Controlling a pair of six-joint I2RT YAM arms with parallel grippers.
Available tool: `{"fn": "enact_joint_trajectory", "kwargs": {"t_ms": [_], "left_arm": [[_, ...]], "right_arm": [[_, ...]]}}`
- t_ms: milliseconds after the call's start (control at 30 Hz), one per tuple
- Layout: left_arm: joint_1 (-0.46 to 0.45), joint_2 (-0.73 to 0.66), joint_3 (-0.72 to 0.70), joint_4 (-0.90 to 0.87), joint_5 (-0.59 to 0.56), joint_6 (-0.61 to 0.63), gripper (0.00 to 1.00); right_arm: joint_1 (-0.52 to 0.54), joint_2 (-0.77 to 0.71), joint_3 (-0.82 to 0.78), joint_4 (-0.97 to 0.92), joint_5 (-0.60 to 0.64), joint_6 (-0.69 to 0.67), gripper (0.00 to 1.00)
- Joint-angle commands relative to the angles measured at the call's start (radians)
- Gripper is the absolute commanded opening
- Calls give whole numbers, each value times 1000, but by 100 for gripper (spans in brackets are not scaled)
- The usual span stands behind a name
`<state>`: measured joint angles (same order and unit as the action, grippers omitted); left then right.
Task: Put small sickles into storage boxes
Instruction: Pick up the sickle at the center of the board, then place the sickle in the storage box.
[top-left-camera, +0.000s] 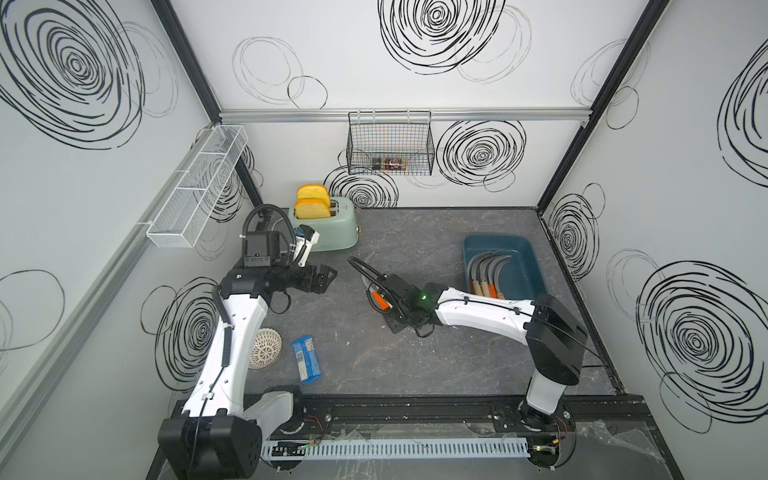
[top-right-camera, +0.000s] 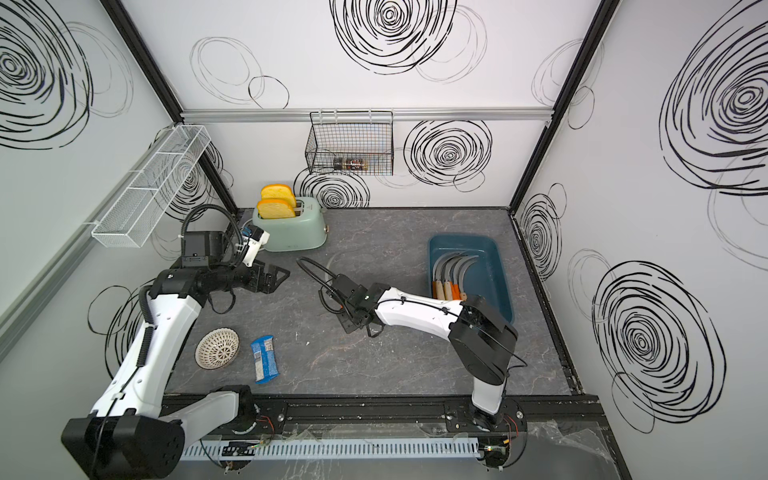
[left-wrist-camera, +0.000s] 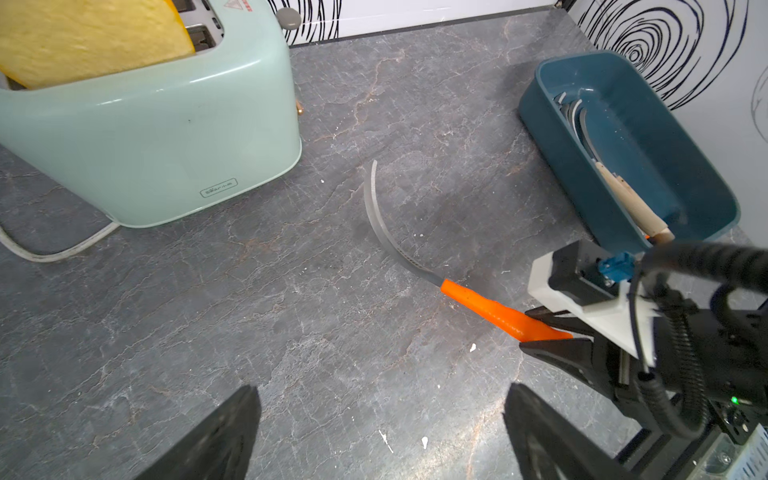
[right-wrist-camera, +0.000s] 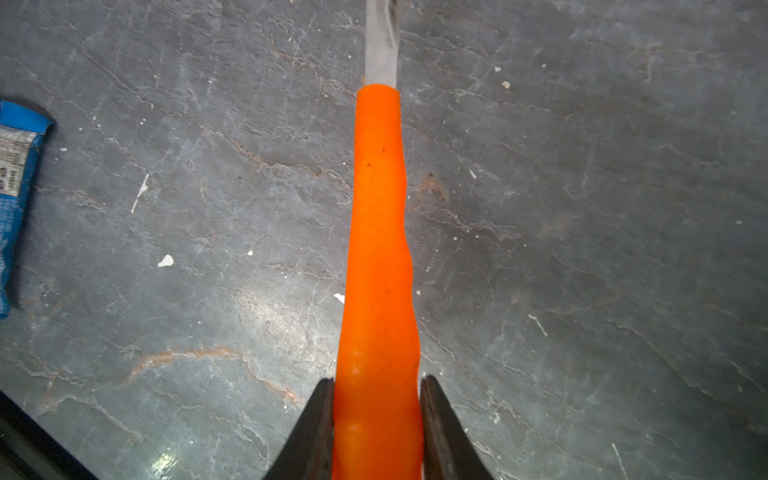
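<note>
Grey surface (top-left-camera: 415, 249): right fingers (right-wrist-camera: 318, 428) are pinching the orange sickle (right-wrist-camera: 378, 249) by its handle butt, blade running straight ahead, storage box (top-left-camera: 521, 259) lying off to the robot's right.

White walls (top-left-camera: 353, 83) with black scribbled spirals, grey marbled tabletop (top-left-camera: 415, 365), black corner posts (top-left-camera: 187, 62), aluminium rail (top-left-camera: 291, 113)

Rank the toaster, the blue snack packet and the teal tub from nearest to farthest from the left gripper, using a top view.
1. toaster: just behind the left gripper, near the back wall.
2. blue snack packet: in front of it, toward the robot's base.
3. teal tub: far across, on the right side.
</note>
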<state>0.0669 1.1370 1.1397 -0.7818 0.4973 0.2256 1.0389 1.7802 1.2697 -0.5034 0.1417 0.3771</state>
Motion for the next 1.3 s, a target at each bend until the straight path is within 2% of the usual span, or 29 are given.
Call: {"fn": "enact_joint_trajectory", "kwargs": {"t_ms": [0,767,1267], "left_arm": [[-26,5,6,45,-21,-29,96],[-88,18,21,58,-43,-33,96],[-311,114,109,79,-94,-22,96]], "right_arm": [[-11,-38,-16,0,18,-9,0],[-122,-154,-90,-21,75,-38,0],[-334,-420,-181,-114,61,-53,0]]}}
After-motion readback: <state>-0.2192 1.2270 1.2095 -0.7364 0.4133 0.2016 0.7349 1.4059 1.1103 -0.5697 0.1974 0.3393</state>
